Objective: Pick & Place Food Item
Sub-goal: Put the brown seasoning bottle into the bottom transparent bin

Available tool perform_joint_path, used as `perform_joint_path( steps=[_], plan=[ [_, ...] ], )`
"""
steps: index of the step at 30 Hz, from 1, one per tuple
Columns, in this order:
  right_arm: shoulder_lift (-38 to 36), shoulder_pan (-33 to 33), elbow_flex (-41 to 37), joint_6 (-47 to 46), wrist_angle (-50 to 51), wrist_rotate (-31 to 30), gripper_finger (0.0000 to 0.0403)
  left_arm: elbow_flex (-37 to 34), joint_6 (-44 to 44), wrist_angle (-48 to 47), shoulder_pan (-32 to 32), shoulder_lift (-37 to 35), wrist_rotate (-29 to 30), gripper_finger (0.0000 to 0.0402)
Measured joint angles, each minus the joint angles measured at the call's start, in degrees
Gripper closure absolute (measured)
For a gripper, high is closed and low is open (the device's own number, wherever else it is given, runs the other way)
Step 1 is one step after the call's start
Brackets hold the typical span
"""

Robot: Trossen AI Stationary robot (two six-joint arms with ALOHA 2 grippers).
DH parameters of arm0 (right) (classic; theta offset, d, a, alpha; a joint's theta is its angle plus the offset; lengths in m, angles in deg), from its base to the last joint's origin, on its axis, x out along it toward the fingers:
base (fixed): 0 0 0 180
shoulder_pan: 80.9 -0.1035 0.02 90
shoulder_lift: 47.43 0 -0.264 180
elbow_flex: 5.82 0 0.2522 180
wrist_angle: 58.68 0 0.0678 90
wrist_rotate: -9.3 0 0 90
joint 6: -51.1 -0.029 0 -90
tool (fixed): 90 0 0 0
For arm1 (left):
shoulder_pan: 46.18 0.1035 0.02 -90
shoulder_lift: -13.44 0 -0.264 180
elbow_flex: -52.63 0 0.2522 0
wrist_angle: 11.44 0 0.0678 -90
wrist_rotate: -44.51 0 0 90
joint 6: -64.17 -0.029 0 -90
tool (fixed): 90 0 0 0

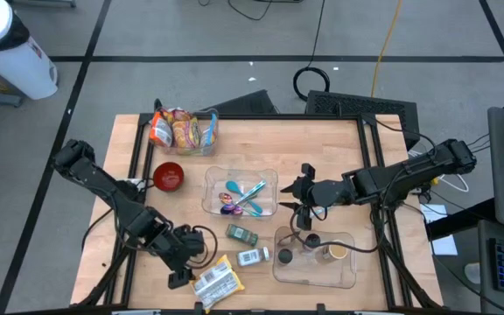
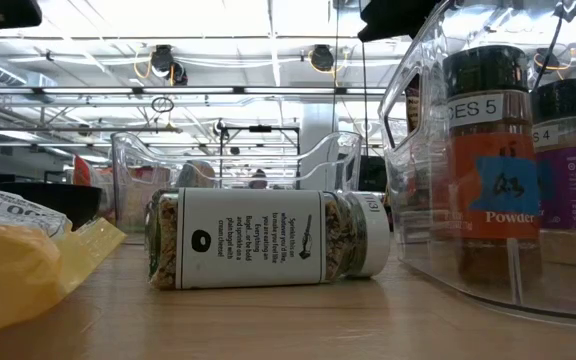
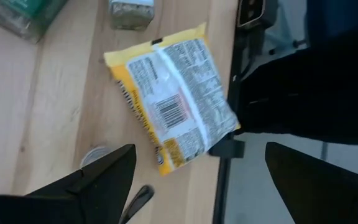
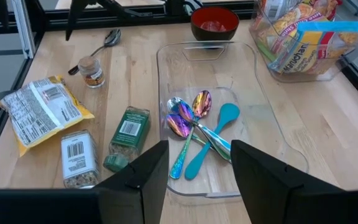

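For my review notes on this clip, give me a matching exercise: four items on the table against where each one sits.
Items:
1. yellow packet
2. red bowl
3. colourful spoons
4. orange-labelled spice jar

Places:
A. inside the clear bin nearest the low camera
B. at the table's near edge, by the left gripper
C. in the middle clear tray
D. left of the middle tray

Pairs: 1-B, 2-D, 3-C, 4-A

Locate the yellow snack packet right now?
High view: the yellow snack packet lies at the table's front edge, left of centre, beside the open left claw, below the white-labelled jar.

Lab: ceiling pipes (image 2: pixel 268 95), taped floor (image 1: pixel 234 35)
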Motion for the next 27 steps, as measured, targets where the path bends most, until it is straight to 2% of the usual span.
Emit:
perform_joint_path(
  steps=[7, 11, 19, 27],
  plan=[
    [0.0, 0.0, 0.0, 0.1, 0.0, 0.0, 0.0238, 0.0, 4.3, 5.7, 0.0, 0.0, 0.2, 0.0041],
    [0.0, 0.0, 0.0, 0.1, 0.1, 0.0, 0.0238, 0.0, 1.6, 7.7, 0.1, 0.0, 2.6, 0.0041],
    [0.0, 0.0, 0.0, 0.1, 0.1, 0.0, 0.0238, 0.0, -2.3, -0.3, 0.1, 0.8, 5.1, 0.0041],
    [0.0, 0.0, 0.0, 0.0, 0.3, 0.0, 0.0238, 0.0, -3.3, -4.2, -0.4, 5.7, 6.5, 0.0041]
  ],
)
